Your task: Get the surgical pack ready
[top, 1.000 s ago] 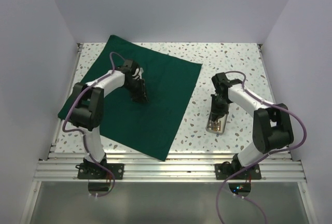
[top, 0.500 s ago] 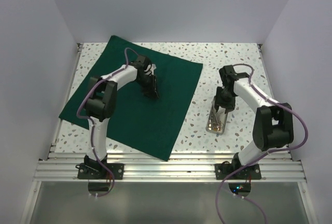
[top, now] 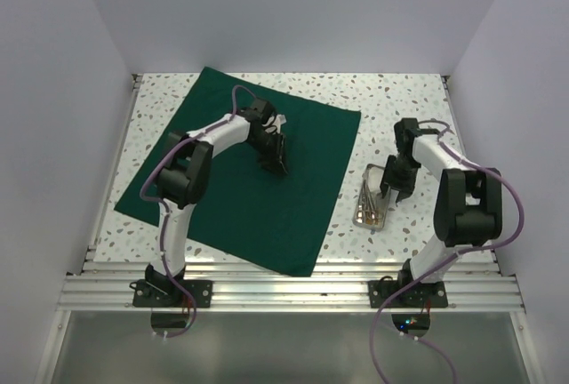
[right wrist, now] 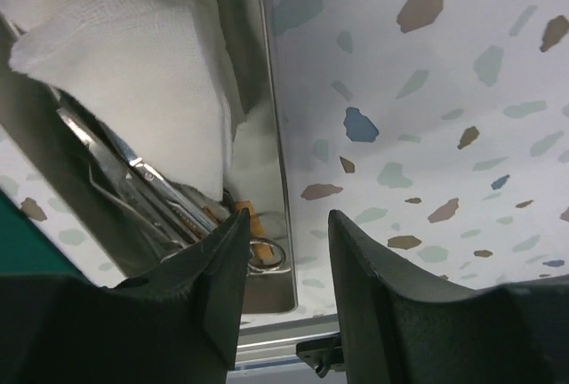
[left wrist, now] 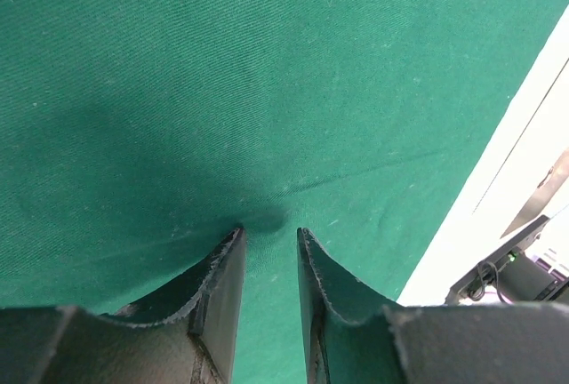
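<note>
White speckled terrazzo tabletop [top: 400, 100], flecked with grey, brown and blue chips, fills the floor of a plain booth with pale lilac walls [top: 293, 11]. A ribbed aluminium rail [top: 293, 288] runs along the near edge, where both arm bases are bolted.

On the left half of the table the big dark green cloth drape [top: 240, 202] lies spread flat and turned at an angle, one corner reaching toward the back wall. The left gripper [top: 277, 164] is down on the drape's far right part. In the wrist view its jaws stand a narrow gap apart, tips pressed into the fabric, with faint creases running away from them.

Right of the drape and clear of its edge sits the small rectangular steel tray [top: 368, 223]. Inside it, white gauze squares [right wrist: 133, 73] lie over steel scissors and forceps [right wrist: 133, 180]. The right gripper [top: 391, 190] hangs at the tray's right side. Its jaws are apart and hold nothing, with the tray rim and bare tabletop showing between them.
</note>
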You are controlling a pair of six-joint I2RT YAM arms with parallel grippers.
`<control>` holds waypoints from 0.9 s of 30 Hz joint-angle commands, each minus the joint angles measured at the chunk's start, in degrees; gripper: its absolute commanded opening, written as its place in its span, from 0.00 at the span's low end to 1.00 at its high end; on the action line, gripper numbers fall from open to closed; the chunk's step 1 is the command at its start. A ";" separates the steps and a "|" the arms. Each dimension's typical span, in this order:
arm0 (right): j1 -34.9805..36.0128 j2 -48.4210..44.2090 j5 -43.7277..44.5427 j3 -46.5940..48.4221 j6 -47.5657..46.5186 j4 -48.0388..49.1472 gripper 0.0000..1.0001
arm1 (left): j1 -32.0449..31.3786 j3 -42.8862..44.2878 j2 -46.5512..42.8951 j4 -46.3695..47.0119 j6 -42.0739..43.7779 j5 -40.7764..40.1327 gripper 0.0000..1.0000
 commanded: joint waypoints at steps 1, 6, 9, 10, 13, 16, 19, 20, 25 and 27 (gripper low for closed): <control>-0.20 2.86 -2.54 -0.73 -0.11 3.14 0.44 | -0.50 0.25 1.59 -2.15 2.17 -3.71 0.34; -0.20 6.03 -3.42 -0.29 0.42 4.37 0.31 | 0.55 0.69 -3.58 -3.30 2.61 -4.06 0.38; -0.20 6.30 -3.42 0.59 0.94 3.41 0.22 | 1.52 1.56 -7.02 -4.00 2.61 -3.98 0.40; -0.20 6.21 -3.33 0.85 0.94 3.15 0.15 | 2.22 1.74 -7.99 -4.26 2.61 -4.07 0.41; -0.20 6.12 -2.72 1.90 1.03 1.74 0.05 | 3.80 2.80 -10.89 -5.31 2.52 -4.07 0.41; -0.21 6.21 -3.07 3.13 1.12 0.42 0.00 | 5.64 3.32 -13.44 -6.46 2.52 -3.71 0.41; -0.20 5.34 -2.98 5.24 0.94 -1.69 0.00 | 7.75 2.71 -15.99 -6.90 2.35 -3.28 0.41; -0.12 4.81 -2.46 6.55 0.77 -2.73 0.00 | 8.28 2.62 -17.04 -7.16 2.35 -3.28 0.41; 0.41 2.78 -3.50 11.30 0.24 -5.99 0.00 | 12.06 -0.97 -20.12 -6.46 2.61 -5.99 0.41; 2.68 3.13 -3.51 14.29 0.15 -7.49 0.00 | 13.03 -2.90 -20.39 -6.46 3.31 -7.49 0.41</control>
